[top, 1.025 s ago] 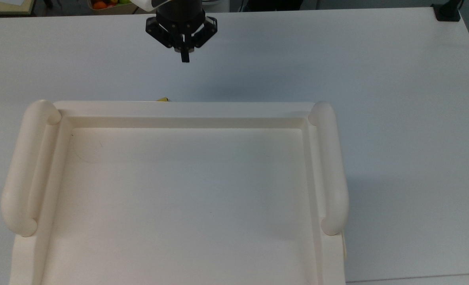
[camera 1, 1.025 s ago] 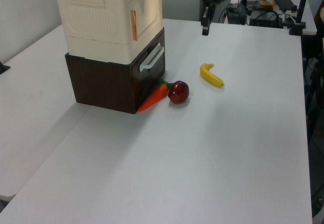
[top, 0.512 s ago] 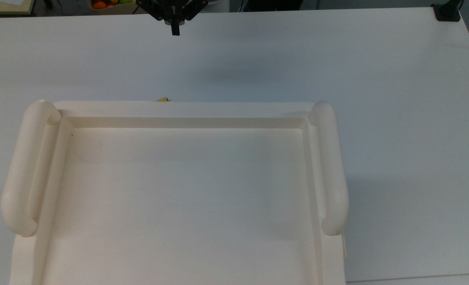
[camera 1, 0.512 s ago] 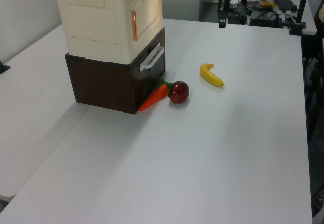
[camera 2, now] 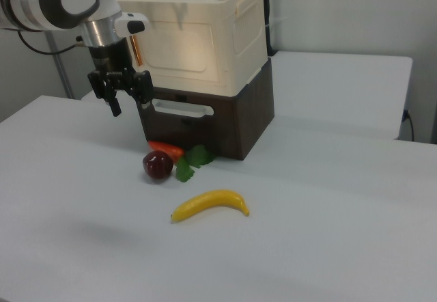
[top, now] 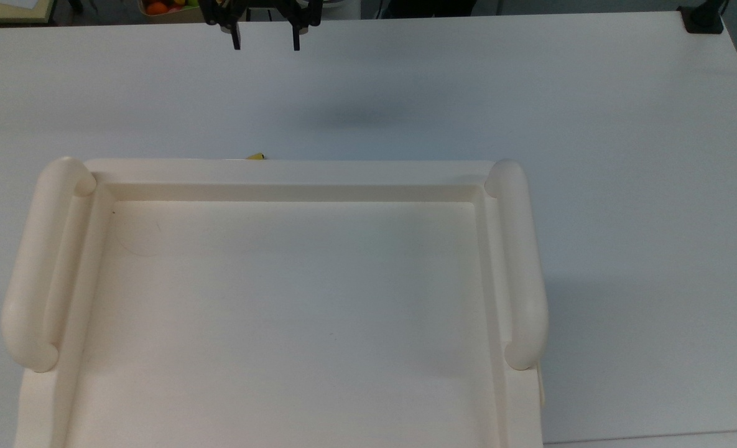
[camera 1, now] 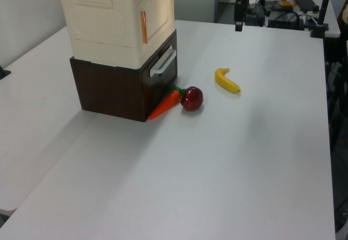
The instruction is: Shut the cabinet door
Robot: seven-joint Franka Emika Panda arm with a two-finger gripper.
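Observation:
The cabinet [camera 1: 117, 20] is a cream unit standing on a dark brown base; its recessed top [top: 293, 311] has a rounded rail on each side. The cabinet door [camera 2: 181, 49] is the cream front panel, and it lies flush with the cabinet's front [camera 1: 160, 9], an orange strip beside it. My gripper [top: 266, 45] hangs open at the top view's upper edge, well away from the cabinet and holding nothing. In the right view the gripper [camera 2: 130, 102] hangs over the table in front of the base's left corner. The gripper [camera 1: 237, 24] is far behind the banana in the left view.
A banana [camera 2: 210, 204], a red apple [camera 2: 158, 165] and a carrot [camera 1: 163, 105] lie on the white table [top: 623, 186] before the cabinet. The brown base has a drawer with a white handle [camera 1: 163, 63]. Desks with equipment stand beyond the table's far edge.
My gripper has drawn back from the cabinet toward the top view's upper edge. Its fingers, shut earlier, now stand apart. The cabinet and the fruit have not moved.

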